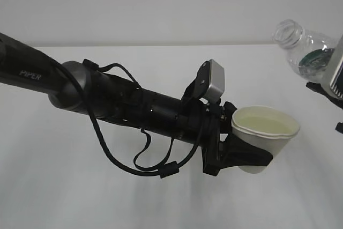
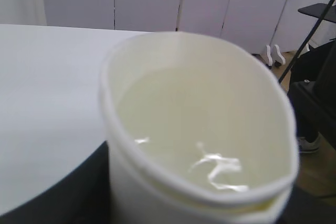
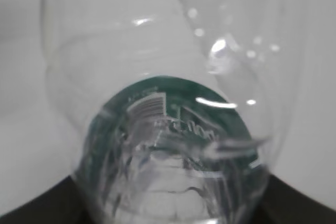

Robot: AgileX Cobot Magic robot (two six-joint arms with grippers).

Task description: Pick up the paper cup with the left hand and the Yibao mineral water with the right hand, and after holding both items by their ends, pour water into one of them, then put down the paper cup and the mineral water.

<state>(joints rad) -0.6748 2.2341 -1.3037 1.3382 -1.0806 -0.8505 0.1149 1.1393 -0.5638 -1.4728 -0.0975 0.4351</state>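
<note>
The white paper cup (image 1: 265,138) is held above the table by my left gripper (image 1: 244,156), whose black fingers are shut round its lower body. The cup is squeezed oval and holds clear water; it fills the left wrist view (image 2: 199,145). The clear Yibao bottle (image 1: 303,49) with its green label is at the far right, tilted with its capless neck pointing up and left, apart from the cup. My right gripper (image 1: 332,87) holds it at its lower end, mostly cut off by the frame edge. In the right wrist view the bottle (image 3: 168,129) fills the frame.
The white table (image 1: 161,197) lies under both arms. The left arm (image 1: 107,97) with its looping cables stretches from the left edge to the middle. Beyond the table in the left wrist view are white screens (image 2: 210,3) and a dark stand (image 2: 315,87).
</note>
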